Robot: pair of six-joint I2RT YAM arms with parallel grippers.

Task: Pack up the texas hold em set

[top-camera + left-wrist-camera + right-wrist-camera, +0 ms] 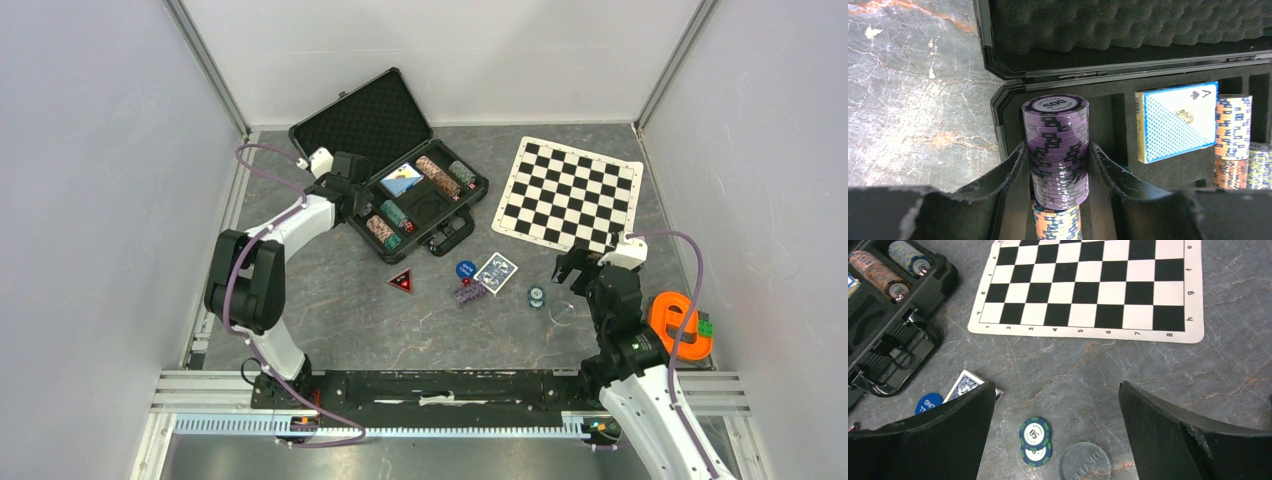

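- The left hand (1058,150) is sitting in a briefcase (365,115) slot, with the purple chip stack (1055,145) filling the gap between its fingers; the raised lid is walling off the far side.
- The card deck (1175,122) is lying just beside the stack, blocking the right.
- The right hand (1057,390) is hovering spread over bare bench (1088,370); two green chips (1035,440) and a clear disc (1084,461) are lying beneath.
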